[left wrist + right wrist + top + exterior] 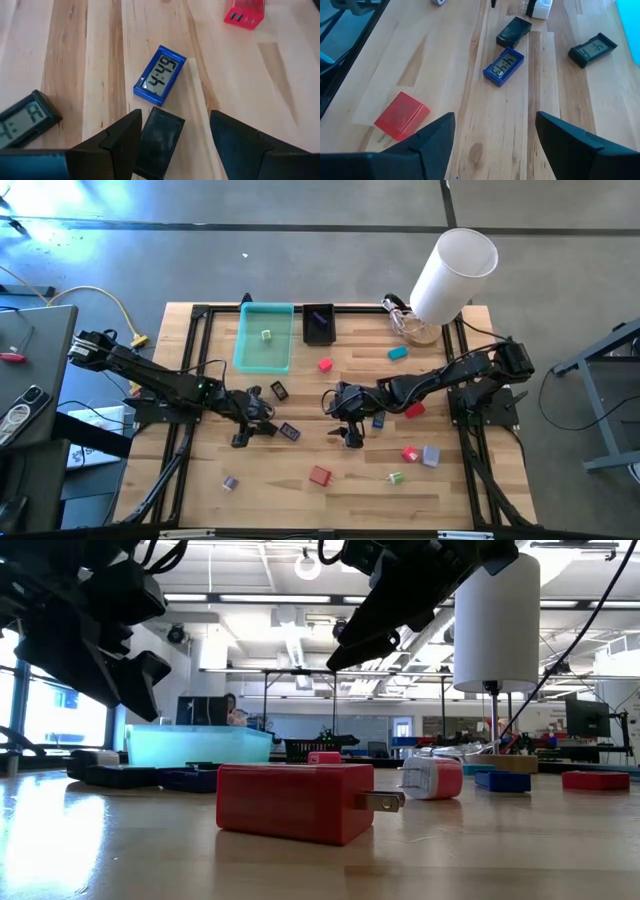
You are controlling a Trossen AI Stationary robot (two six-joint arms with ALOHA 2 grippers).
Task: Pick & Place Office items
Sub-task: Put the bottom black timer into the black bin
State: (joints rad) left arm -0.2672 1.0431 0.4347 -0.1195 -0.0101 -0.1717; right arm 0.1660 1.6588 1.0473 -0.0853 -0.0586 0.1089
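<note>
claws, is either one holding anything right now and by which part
Nothing is held. The left claw stands open over a black item lying on the table; the right claw is open above bare wood.

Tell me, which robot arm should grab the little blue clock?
Probably the left. Its open left gripper hangs right by the blue clock, with only a small black piece between its fingers. The right gripper, also open, sits farther from it.
</note>
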